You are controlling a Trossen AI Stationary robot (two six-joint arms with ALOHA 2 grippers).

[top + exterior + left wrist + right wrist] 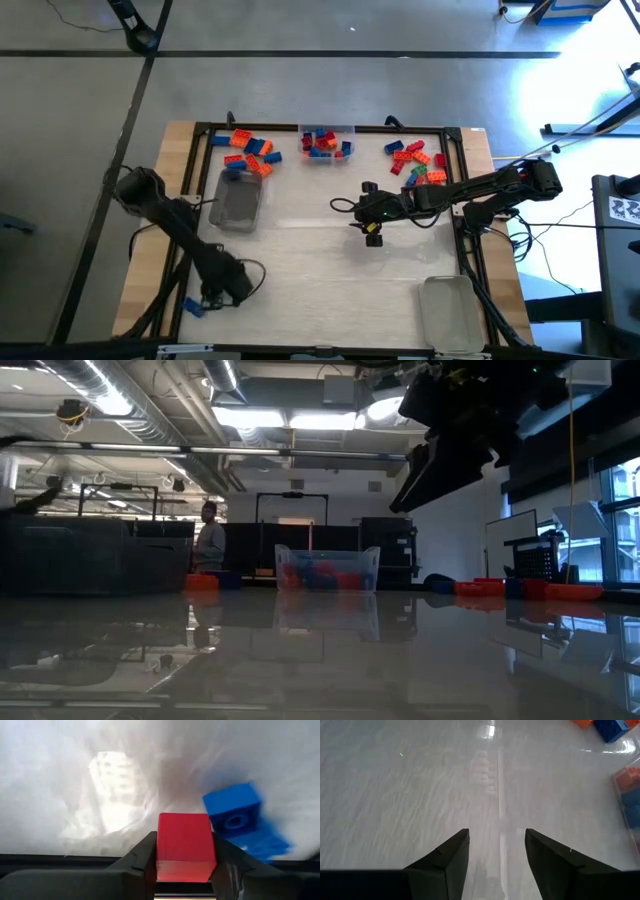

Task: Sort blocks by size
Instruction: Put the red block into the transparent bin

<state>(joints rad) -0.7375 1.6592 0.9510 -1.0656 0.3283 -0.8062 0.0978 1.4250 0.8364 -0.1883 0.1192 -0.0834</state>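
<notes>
My left gripper (212,296) stands near the table's near left corner, shut on a red block (184,845). Right beside it a blue block (233,813) lies on the white table; the high view shows this blue block (195,307) too. Loose blocks lie in a far-left pile (248,153) and a far-right pile (418,163). A small clear tray (326,141) at the far edge holds more. My right gripper (497,851) hangs open over the table's middle (371,228) with nothing between its fingers. My left gripper has the red block between its two fingers, one finger (140,862) on each of two opposite sides (161,845). The fingers come steeply from above. Whether the block rests on the table or hangs clear, I cannot tell.
An upturned clear tray (239,200) lies left of centre and another clear tray (446,311) near the right front corner. A black frame (300,128) runs around the white work area. A person (210,543) stands in the room beyond the table.
</notes>
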